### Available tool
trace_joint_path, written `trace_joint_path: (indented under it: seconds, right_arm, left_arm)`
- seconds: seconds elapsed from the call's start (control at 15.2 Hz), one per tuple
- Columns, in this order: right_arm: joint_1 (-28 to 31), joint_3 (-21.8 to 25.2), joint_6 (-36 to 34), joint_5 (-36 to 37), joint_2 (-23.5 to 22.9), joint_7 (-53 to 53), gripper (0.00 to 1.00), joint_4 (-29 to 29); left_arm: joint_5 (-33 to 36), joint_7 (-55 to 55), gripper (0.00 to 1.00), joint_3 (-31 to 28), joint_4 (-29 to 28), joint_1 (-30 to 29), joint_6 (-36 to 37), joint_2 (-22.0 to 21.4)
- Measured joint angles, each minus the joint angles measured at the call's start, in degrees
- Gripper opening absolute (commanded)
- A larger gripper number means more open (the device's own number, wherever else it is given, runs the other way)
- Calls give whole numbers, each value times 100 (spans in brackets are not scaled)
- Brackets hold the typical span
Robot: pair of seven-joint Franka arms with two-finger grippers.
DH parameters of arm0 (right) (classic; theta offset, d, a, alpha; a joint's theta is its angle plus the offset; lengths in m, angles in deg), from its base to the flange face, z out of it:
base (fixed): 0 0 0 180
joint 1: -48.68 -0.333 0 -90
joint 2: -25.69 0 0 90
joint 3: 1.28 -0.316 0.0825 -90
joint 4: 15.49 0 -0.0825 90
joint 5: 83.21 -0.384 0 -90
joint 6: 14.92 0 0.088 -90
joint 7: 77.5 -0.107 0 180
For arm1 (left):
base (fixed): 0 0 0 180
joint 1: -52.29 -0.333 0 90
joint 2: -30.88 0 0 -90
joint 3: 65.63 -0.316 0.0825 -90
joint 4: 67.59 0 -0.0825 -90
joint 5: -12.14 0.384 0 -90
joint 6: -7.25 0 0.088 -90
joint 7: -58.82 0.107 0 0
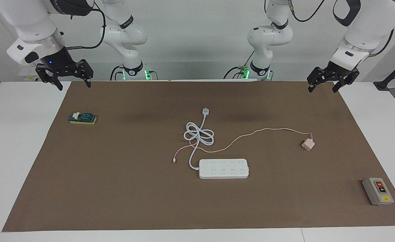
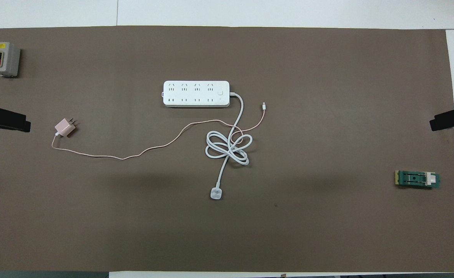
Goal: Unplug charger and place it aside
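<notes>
The charger (image 1: 307,144) (image 2: 65,127), a small pale-pink cube, lies on the brown mat toward the left arm's end with its prongs bare. It is apart from the white power strip (image 1: 223,168) (image 2: 196,94), in no socket. Its thin pink cable (image 1: 251,133) trails across the mat to the strip's coiled white cord (image 1: 199,135). My left gripper (image 1: 322,89) hangs open and empty over the mat's edge at its own end, well clear of the charger. My right gripper (image 1: 74,86) hangs open and empty over the mat's edge at the right arm's end.
A grey on/off switch box (image 1: 378,191) (image 2: 4,59) sits farther from the robots than the charger, at the left arm's end. A green knife switch (image 1: 82,118) (image 2: 417,179) rests at the right arm's end. The strip's white plug (image 1: 206,111) lies loose.
</notes>
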Motion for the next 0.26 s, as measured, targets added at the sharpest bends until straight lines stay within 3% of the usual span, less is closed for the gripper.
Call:
trace_joint_path:
  seconds: [0.26]
  right_arm:
    - [0, 0, 0, 0, 0, 0, 100, 0]
  left_arm:
    - [-24, 0, 100, -3, 0, 0, -31, 0]
